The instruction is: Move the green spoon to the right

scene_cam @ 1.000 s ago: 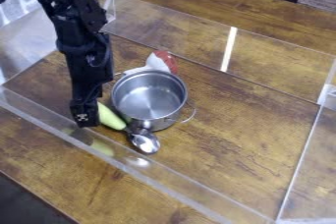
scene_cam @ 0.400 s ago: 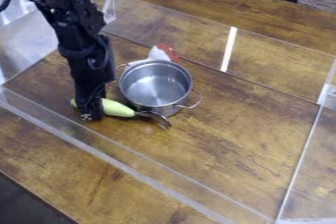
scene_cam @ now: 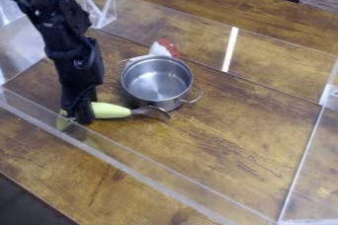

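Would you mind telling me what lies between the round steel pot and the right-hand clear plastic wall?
Nothing: in the camera view, only bare wooden tabletop runs from the round steel pot to the right-hand clear plastic wall.

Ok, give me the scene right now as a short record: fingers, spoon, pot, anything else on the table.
fingers: shut on the spoon's handle end, pointing down
spoon: lies flat on the table, handle left, metal bowl toward the pot
pot: steel, upright, looks empty, just right of the spoon
red and white thing: behind the pot, partly hidden, cannot identify
table: wooden, inside clear walls
task state: spoon lies left of the pot
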